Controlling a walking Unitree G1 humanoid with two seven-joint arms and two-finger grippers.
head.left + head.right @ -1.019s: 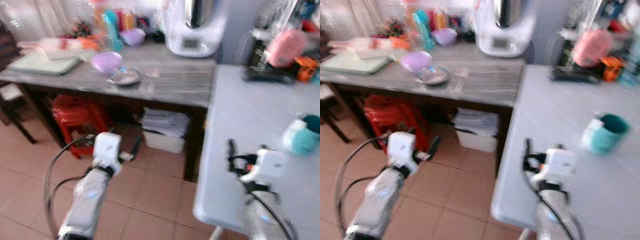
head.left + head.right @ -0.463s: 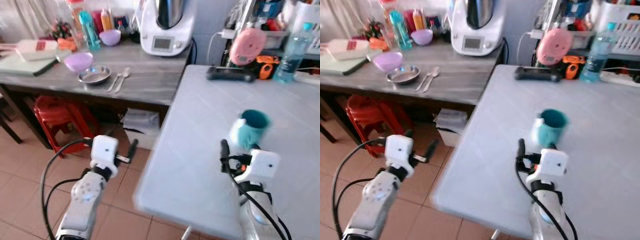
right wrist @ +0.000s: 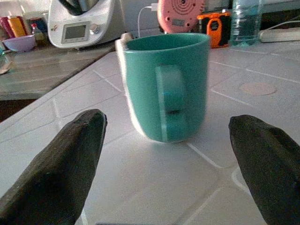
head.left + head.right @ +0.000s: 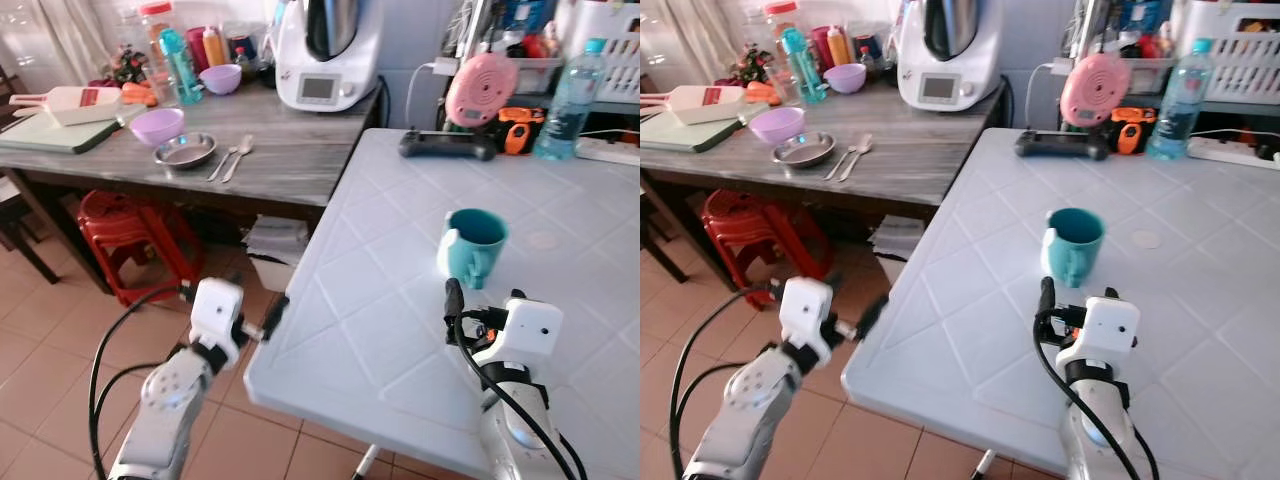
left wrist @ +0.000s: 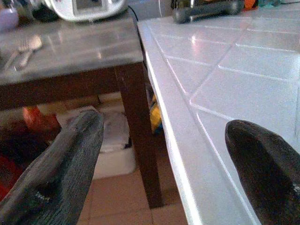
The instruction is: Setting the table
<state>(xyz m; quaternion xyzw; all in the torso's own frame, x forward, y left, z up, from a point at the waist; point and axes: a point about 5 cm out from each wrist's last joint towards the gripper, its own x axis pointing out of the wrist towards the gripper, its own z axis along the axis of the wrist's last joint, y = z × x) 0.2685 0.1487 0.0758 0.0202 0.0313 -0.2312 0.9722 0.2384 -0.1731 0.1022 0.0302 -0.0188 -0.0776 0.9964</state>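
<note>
Here: teal mug (image 3: pixel 164 86) upright on white bench (image 4: pixel 400 330), at 12 o'clock from right hand (image 3: pixel 164 154), fingers spread, empty. Left hand (image 5: pixel 159 154) wide open, empty, straddling bench edge.

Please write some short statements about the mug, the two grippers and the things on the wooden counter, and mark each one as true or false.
1. The teal mug stands upright on the white tiled table. True.
2. The right gripper is shut on the mug. False: its fingers are open and the mug stands in front of them, untouched.
3. The mug's handle faces the right gripper. True.
4. The left gripper holds a spoon. False: it is open and holds nothing, at the table's edge.
5. The metal bowl lies on the white table beside the mug. False: it is on the wooden counter, next to the purple bowl.
</note>
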